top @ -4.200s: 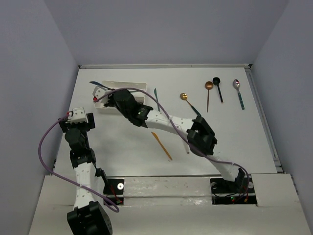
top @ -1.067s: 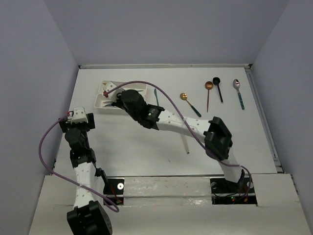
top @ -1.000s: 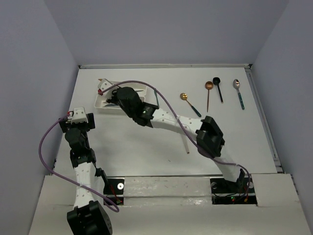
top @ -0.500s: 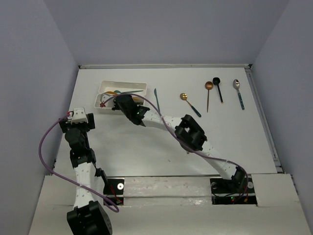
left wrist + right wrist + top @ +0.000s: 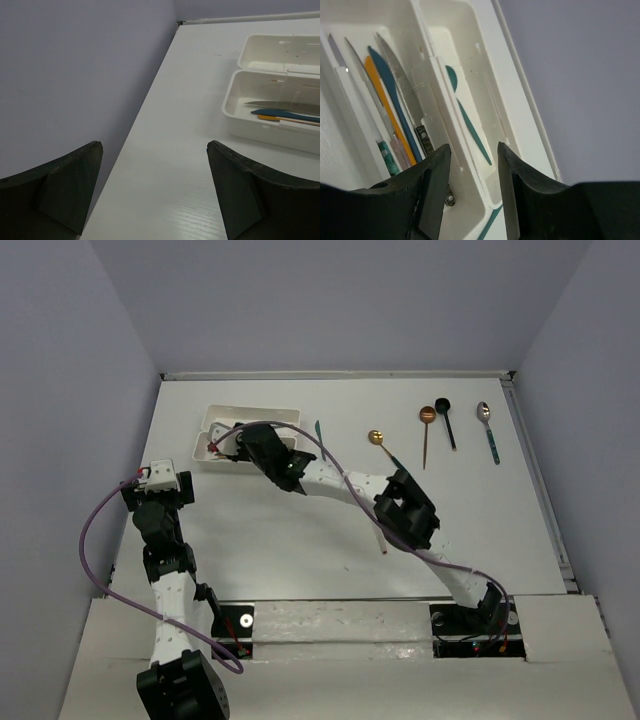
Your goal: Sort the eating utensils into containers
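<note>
The containers, two joined white trays [image 5: 255,412], sit at the table's far left. In the right wrist view one tray [image 5: 475,80] holds a teal spoon [image 5: 465,117]. The other holds several knives, among them an orange one [image 5: 380,87] and a dark blue one [image 5: 399,110]. My right gripper [image 5: 243,440] hovers over the trays, open and empty [image 5: 473,150]. My left gripper [image 5: 160,477] is open and empty [image 5: 155,150], left of the trays [image 5: 260,132]. On the table lie a teal knife [image 5: 320,430], a gold spoon [image 5: 378,438], a copper spoon [image 5: 427,415], a black spoon [image 5: 443,405], a silver spoon [image 5: 483,412] and a beige utensil [image 5: 381,540].
The right arm stretches diagonally across the table's middle. A purple cable [image 5: 95,540] loops beside the left arm. Grey walls close the table on the left, back and right. The table's left edge [image 5: 145,110] runs close beside my left gripper.
The orange knife that lay mid-table is now in the tray. My right gripper carried it there, let it go, and now hovers open over the trays. The left arm has not moved.
</note>
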You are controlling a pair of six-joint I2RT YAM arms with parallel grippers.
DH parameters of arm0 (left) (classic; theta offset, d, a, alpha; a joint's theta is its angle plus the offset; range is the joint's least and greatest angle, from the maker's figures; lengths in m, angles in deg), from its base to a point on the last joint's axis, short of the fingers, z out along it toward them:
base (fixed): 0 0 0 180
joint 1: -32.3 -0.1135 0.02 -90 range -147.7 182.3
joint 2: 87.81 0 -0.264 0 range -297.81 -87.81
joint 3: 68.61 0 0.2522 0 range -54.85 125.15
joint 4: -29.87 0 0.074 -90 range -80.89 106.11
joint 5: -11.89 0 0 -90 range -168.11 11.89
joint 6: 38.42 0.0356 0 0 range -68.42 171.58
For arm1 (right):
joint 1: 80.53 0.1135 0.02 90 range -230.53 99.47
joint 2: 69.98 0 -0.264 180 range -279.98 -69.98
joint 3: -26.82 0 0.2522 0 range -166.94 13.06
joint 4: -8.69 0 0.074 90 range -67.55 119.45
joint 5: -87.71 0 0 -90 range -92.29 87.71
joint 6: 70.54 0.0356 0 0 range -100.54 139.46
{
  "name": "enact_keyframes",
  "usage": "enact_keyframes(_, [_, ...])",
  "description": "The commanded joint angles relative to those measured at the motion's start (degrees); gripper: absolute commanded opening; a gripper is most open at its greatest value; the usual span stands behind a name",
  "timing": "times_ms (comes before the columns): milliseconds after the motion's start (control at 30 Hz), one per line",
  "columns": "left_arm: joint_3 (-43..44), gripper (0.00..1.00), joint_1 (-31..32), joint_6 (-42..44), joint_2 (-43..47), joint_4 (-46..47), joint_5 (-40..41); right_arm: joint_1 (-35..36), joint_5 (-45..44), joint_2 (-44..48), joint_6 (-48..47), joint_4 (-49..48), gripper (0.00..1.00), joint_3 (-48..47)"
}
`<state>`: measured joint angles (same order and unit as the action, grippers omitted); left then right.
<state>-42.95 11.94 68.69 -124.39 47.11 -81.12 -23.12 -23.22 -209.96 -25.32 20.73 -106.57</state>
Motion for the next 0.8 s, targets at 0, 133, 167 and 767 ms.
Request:
enact_keyframes(0, [0.4, 0.99, -0.3, 0.7, 0.1, 2.9, -0.1, -0.8, -0.2, 9.7, 5.1, -2.7, 0.48, 0.3])
enact_keyframes(133, [0.3, 0.99, -0.3, 0.7, 0.4, 2.9, 0.1, -7.8, 4.5, 12.0, 22.6, 10.3, 0.50, -5.3])
enact_keyframes(167, [0.3, 0.99, -0.3, 0.7, 0.4, 2.9, 0.0, -9.8, 6.6, 11.7, 26.9, 14.2, 0.50, -7.4])
enact_keyframes(767, [0.2, 0.99, -0.3, 0.7, 0.6, 2.9, -0.2, -22.9, 18.8, -1.9, 48.1, 34.8, 0.66, -11.9])
